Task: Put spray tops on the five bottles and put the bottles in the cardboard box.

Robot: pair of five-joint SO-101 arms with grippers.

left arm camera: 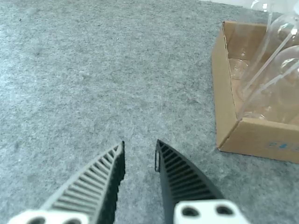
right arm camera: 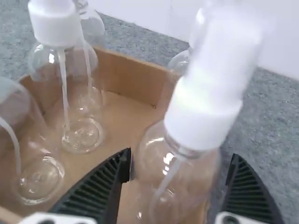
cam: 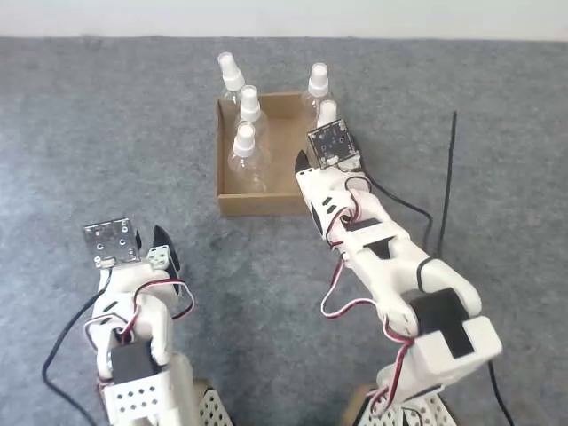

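A clear bottle with a white spray top stands upright right inside the right gripper, by the right wall of the cardboard box; whether it grips the bottle or has released it I cannot tell. Ahead of this gripper and off to its left, two capped bottles stand upright on the box floor, one behind the other. Farther ahead, two more bottles with tops on stand at the box's far corners, either inside it or just beyond its back wall, I cannot tell which. The left gripper hangs slack and parted over the grey carpet, grasping nothing, with the box well apart from it, ahead and to its right. A black cable lies on the carpet to the right of the right arm
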